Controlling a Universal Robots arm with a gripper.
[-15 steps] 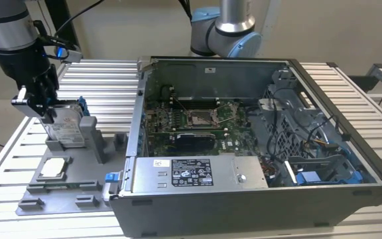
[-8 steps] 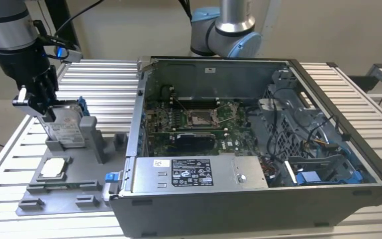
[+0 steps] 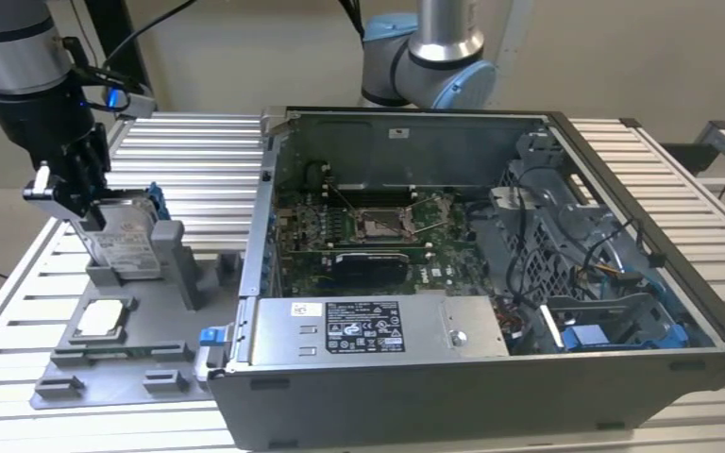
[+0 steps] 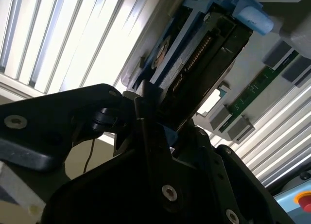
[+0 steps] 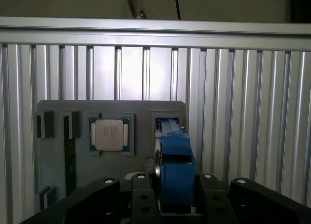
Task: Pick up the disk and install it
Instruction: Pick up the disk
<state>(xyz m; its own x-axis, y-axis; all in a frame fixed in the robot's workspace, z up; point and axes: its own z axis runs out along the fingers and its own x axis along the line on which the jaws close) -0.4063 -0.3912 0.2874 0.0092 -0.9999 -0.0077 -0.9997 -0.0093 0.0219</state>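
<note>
The disk (image 3: 127, 241) is a silver-grey drive with a white label in a blue frame. It stands on edge in a slot of the grey fixture plate (image 3: 110, 373), at the exterior view's left. My gripper (image 3: 83, 200) comes down on its upper end, one finger on each flat side, shut on it. In the first wrist view the disk's blue edge (image 5: 175, 151) runs between the black fingers (image 5: 141, 195). The second wrist view shows the disk's connector side (image 4: 204, 49) clamped at the gripper (image 4: 160, 122).
An open computer case (image 3: 400, 142) lies at the exterior view's right, with a grey power supply box (image 3: 376, 326) and a blue-lined bay (image 3: 589, 335). A small square chip (image 3: 98, 319) sits on the fixture. A second arm's base (image 3: 432, 57) stands behind the case.
</note>
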